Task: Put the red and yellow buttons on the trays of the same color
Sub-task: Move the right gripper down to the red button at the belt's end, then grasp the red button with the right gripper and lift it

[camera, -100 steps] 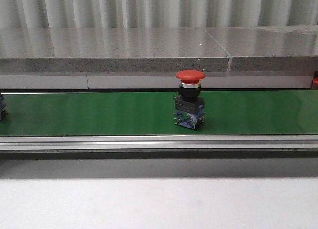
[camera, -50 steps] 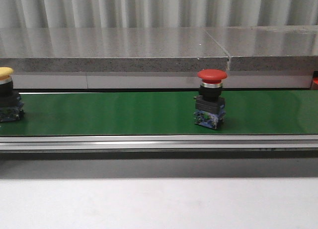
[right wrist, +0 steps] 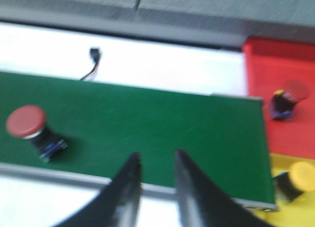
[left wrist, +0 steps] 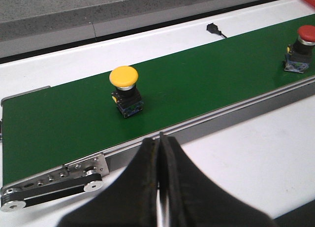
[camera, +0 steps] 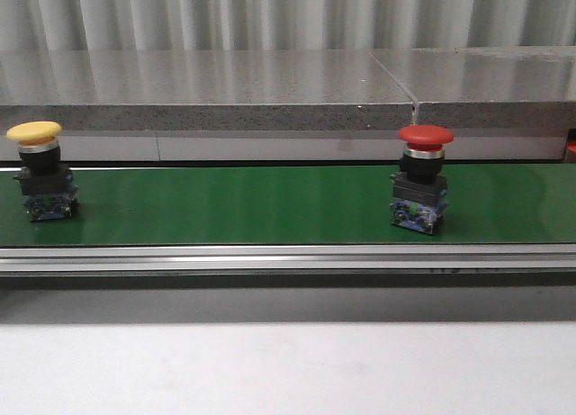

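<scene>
Now red button (camera: 421,177) rt, yellow button (camera: 40,171) left (both upright), green belt (camera: 243,205).

Text: you find none to read.
Labels on the buttons: too small and blurred for you to read.

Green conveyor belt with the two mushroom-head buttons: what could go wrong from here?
1. The red mushroom-head button rides the green conveyor belt unheld; the right gripper is open and off it, so a late grab could miss.
2. The left gripper is shut, short of the yellow mushroom-head button; it must open first.
3. The red tray and yellow tray each already hold a button, so collisions are possible.
</scene>
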`<state>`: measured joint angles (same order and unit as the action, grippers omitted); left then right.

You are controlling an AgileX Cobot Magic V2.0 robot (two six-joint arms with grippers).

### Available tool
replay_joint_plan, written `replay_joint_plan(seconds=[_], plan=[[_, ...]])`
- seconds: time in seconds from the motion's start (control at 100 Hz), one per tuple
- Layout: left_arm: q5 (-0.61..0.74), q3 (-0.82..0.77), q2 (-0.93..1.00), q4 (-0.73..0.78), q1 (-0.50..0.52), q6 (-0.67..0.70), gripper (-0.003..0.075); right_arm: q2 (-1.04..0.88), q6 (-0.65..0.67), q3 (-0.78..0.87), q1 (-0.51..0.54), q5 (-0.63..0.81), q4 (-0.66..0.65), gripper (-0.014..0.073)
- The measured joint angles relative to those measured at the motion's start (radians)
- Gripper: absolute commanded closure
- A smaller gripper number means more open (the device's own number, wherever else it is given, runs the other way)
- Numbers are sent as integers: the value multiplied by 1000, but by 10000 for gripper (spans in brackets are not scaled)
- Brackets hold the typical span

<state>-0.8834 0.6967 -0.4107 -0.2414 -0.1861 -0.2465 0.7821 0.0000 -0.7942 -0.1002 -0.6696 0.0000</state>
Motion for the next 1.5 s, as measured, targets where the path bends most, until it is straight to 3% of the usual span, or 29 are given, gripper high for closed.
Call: replay_joint_plan(seconds=[0.06,0.13,0.48,0.7,0.9,0.98,1.2,1.5], plan=[[0,0,0,0,0,0,741,53,0,-46,-30,-52,8,-3],[0,0,0,0,0,0,741,122,0,-94,-62,-108,19,-64],[0,0,0,0,0,0,741,455,-68,-298,-160,-301,115,-60],[-2,0,0,0,0,0,741,600,-121,-351,-162,-309,142,-60],[-2,0,0,0,0,0,741,686,-130,-353,-162,-230,144,-57],[-2,0,0,0,0,0,741,714,-132,-354,-162,-208,144,-8],[-2,0,0,0,0,0,741,758,-134,-355,-162,-186,144,294],[-2,0,0,0,0,0,741,727,-130,-359,-134,-174,144,305]])
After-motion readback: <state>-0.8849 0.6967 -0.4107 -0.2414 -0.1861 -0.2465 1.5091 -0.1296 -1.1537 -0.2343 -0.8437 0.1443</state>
